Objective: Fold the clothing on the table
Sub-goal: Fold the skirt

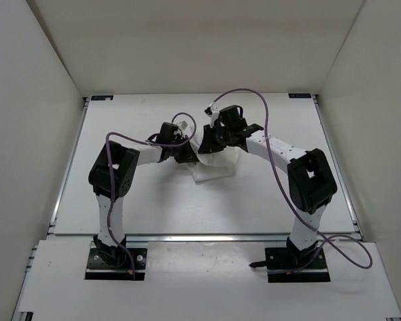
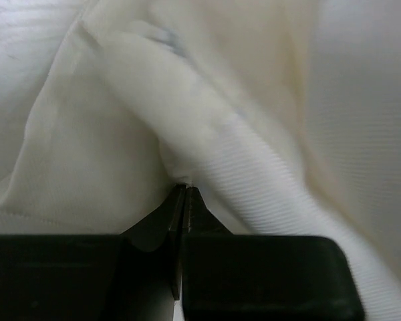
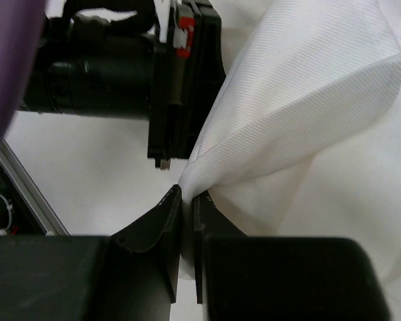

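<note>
Lena: Black fingers of the left end effector (image 2: 186,190) fill the bottom of its wrist view. They are pressed together on a pinch of the white garment (image 2: 240,134), and a thick ridge of ribbed fabric runs away from the tips.

Omar: Same story on the other side?

Lena: Yes. The right end effector (image 3: 187,197) is clamped on a pointed corner of the same garment, with only a sliver between the jaws where the fabric sits. The left arm's wrist (image 3: 100,73) shows just beyond it, so the two are working close together.

Omar: And where does the garment sit overall?

Lena: Near the middle of the tabletop (image 1: 154,207), bunched between the two wrists. The upper part seems raised toward them, and the lower part lies on the surface on the near side. From above it reads as a small heap, not a spread-out fan.

Omar: So how far along would you say?

Lena: Mid-fold, I'd judge. Both sides have a hold and the fabric is gathered, but nothing lies flat in neat layers yet. What's left is laying the held parts down, letting go and flattening the result. How many folds are already in there I can't tell
</note>
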{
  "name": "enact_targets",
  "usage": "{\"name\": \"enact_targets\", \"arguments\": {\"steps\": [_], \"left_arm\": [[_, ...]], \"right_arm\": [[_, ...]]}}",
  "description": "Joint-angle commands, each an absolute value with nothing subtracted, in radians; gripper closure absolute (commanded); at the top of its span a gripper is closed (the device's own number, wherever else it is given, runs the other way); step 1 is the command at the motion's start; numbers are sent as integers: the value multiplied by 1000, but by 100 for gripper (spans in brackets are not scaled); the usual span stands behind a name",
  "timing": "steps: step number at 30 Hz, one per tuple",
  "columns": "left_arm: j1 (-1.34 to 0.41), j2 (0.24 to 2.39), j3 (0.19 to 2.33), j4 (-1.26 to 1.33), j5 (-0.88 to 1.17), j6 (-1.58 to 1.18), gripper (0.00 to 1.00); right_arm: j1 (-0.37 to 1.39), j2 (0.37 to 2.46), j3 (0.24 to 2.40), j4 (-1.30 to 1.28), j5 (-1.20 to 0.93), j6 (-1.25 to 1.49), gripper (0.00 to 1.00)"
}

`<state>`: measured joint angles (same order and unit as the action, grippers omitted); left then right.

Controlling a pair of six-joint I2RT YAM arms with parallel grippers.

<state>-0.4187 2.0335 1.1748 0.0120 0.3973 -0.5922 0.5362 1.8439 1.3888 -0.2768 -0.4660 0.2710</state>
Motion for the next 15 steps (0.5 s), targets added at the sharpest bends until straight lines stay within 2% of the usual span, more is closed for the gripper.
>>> {"name": "enact_targets", "arguments": {"steps": [1, 8, 10, 12, 13, 14, 15], "left_arm": [[-437, 2031, 1117, -77, 452, -586, 100], [-391, 2002, 1063, -46, 506, -600, 100], [-373, 1988, 1049, -45, 514, -598, 100], [-342, 1962, 1035, -41, 526, -598, 97], [-341, 1954, 1032, -47, 531, -586, 96], [-330, 1942, 1037, -54, 549, -586, 90], [-316, 1924, 1040, -57, 552, -584, 82]], "right_arm": [[561, 1867, 1448, -158, -514, 305, 100], [614, 1919, 1428, -150, -520, 307, 100], [612, 1928, 1425, -181, -514, 316, 95], [601, 1921, 1422, -218, -518, 307, 70], [598, 1918, 1411, -238, -517, 302, 64], [592, 1902, 1408, -245, -520, 305, 52], [585, 1899, 1401, -247, -509, 301, 45]]}}
